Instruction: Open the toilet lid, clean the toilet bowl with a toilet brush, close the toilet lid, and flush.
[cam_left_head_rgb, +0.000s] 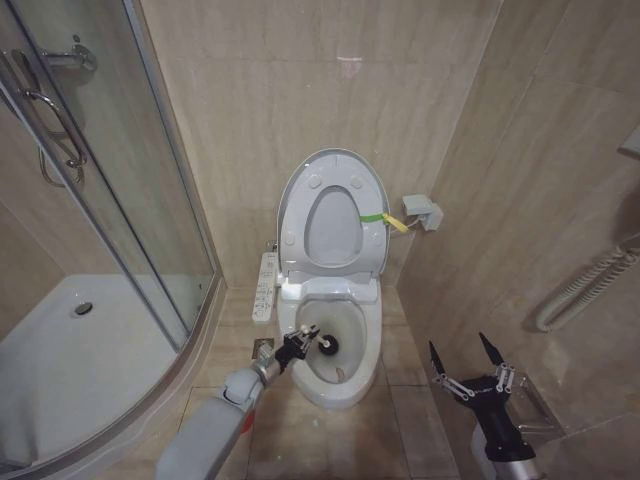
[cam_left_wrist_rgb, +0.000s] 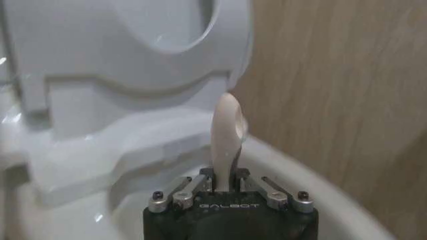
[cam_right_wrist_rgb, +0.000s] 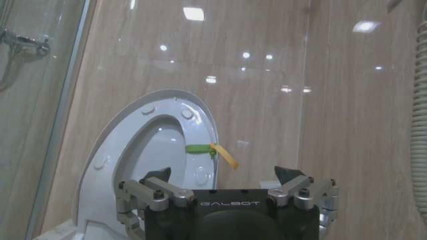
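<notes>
Left arm: it enters the head view at the bottom, left of centre, and slants up and to the right, ending over the near left rim of the toilet bowl; the left gripper sits at that rim, pointing into the bowl. Jaws: closed onto the pale handle of the toilet brush; in the left wrist view the handle rises straight out from between the fingers, clamped on both sides; its looped end stands clear above the gripper. Brush head: dark and round, lying inside the bowl just right of the gripper, near the middle; whether the bristles press on the ceramic cannot be told from the head view.

Toilet lid: raised, upright against the tiled wall in the middle of the frame, with the seat ring folded up against it; a green and yellow tag hangs at its right edge; the right wrist view shows the lid with round bumpers on its underside.

Right arm: parked at the lower right of the head view, beside the bowl and apart from it; the right gripper points upward, jaws spread wide, holding nothing; the right wrist view confirms the fingers are apart.
</notes>
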